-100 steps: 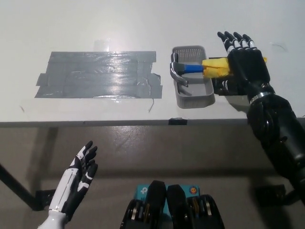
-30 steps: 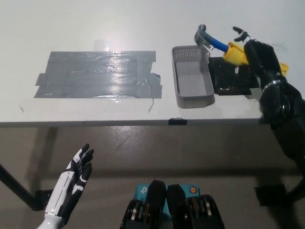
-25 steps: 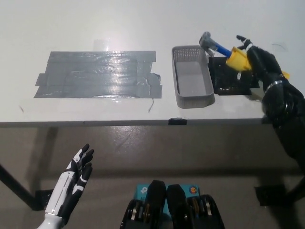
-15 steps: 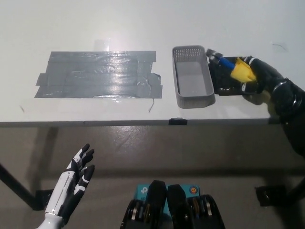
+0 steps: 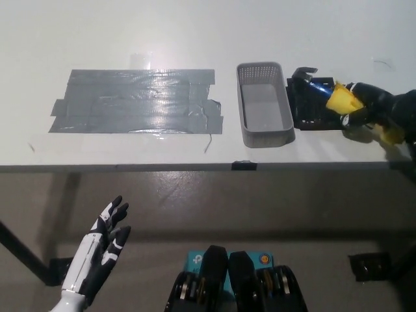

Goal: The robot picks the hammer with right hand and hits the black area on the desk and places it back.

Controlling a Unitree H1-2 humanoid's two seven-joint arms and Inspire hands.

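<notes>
White desk carries a grey tape patch, an empty grey mesh basket, a black pad. My right hand is clenched on the yellow-gripped hammer, now swung down so its head is on the pad. Left hand hangs low, fingers spread.

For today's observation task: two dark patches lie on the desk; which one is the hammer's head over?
The small black patch right of the grey basket, under the hammer; the large grey taped patch lies untouched left.
</notes>
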